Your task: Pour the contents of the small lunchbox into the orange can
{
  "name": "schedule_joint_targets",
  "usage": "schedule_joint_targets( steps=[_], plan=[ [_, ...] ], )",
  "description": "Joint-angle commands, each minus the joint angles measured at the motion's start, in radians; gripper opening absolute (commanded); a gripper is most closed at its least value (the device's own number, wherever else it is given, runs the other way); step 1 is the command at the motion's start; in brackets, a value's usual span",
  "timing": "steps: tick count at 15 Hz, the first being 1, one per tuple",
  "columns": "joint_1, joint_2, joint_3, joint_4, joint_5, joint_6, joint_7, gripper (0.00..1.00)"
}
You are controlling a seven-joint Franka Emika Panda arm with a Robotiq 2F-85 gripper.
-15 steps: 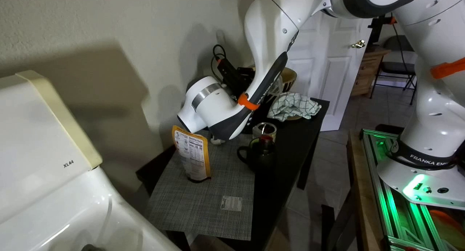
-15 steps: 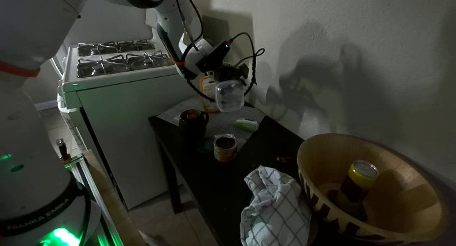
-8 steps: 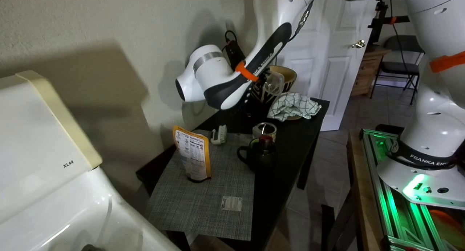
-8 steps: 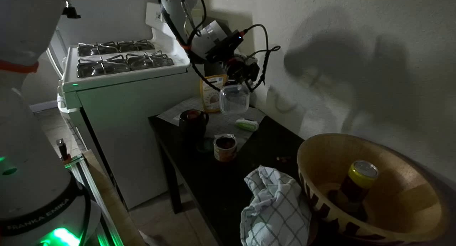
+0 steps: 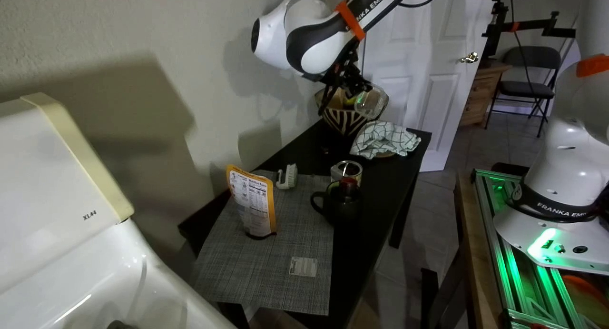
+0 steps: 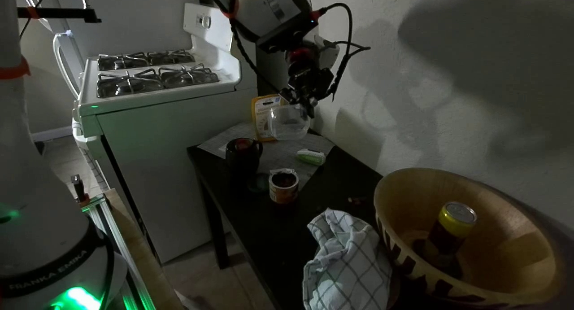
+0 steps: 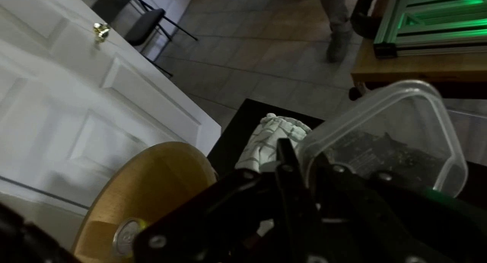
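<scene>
The small lunchbox, a clear plastic box (image 5: 372, 103), is held tilted in the air by my gripper (image 5: 362, 85). It also shows in an exterior view (image 6: 289, 124) and at the right of the wrist view (image 7: 399, 137). My gripper (image 7: 304, 156) is shut on one wall of the box near its rim; it also shows in an exterior view (image 6: 309, 109). Dark patches show through the box; I cannot tell whether they are contents. The orange can (image 6: 284, 194) stands upright and open on the black table, below the box, and shows in both exterior views (image 5: 353, 176).
A dark mug (image 5: 340, 205) stands beside the can. A yellow-edged pouch (image 5: 252, 203) stands on the grey placemat (image 5: 266, 272), with a brush (image 6: 310, 157) near it. A checked towel (image 6: 350, 265) and a wide wooden bowl (image 6: 529, 274) with a yellow-topped can (image 6: 457, 218) stand at the table's other end.
The arm has risen and swung, carrying the lunchbox. In an exterior view the box has come out from behind the arm, and its tilt has changed. The things on the table have not moved.
</scene>
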Motion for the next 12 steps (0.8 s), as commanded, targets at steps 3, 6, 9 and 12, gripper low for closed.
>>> schedule_joint_targets(
  steps=[3, 6, 9, 12],
  plan=[
    [-0.033, -0.205, -0.07, -0.187, 0.134, 0.263, 0.018, 0.03],
    [-0.012, -0.269, -0.089, -0.242, 0.076, 0.391, 0.104, 0.03],
    [-0.01, -0.321, -0.093, -0.285, 0.091, 0.486, 0.232, 0.03],
    [-0.023, -0.331, -0.108, -0.317, 0.126, 0.561, 0.375, 0.03]
  ],
)
